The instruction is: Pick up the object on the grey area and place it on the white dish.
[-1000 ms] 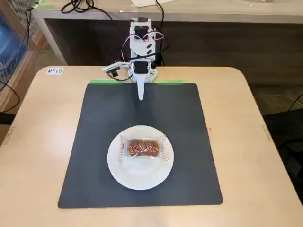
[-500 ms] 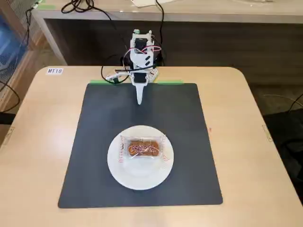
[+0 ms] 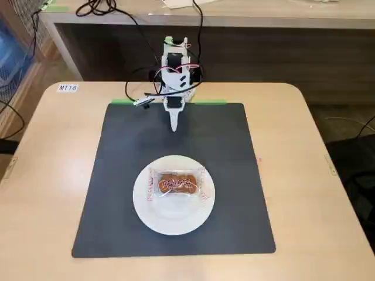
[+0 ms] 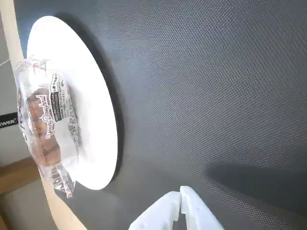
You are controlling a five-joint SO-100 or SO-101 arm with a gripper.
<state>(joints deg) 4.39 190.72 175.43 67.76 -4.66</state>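
Observation:
The clear packet (image 3: 175,184) with an orange-brown biscuit and red print lies on the white plate (image 3: 174,219). The plate sits on the dark grey mat (image 3: 234,152), near its front middle. In the wrist view the packet (image 4: 45,127) lies on the plate (image 4: 93,110) at the left, over the mat (image 4: 206,96). My white gripper (image 3: 174,127) hangs at the far edge of the mat, folded back near the arm's base, well away from the plate. Its fingertips are together and it holds nothing. In the wrist view the gripper (image 4: 181,192) shows shut at the bottom edge.
The mat lies on a light wooden table (image 3: 53,175). Black cables (image 3: 140,76) run behind the arm's base. A light wooden desk (image 3: 263,52) stands behind the table. A small label (image 3: 67,88) is stuck at the table's far left corner.

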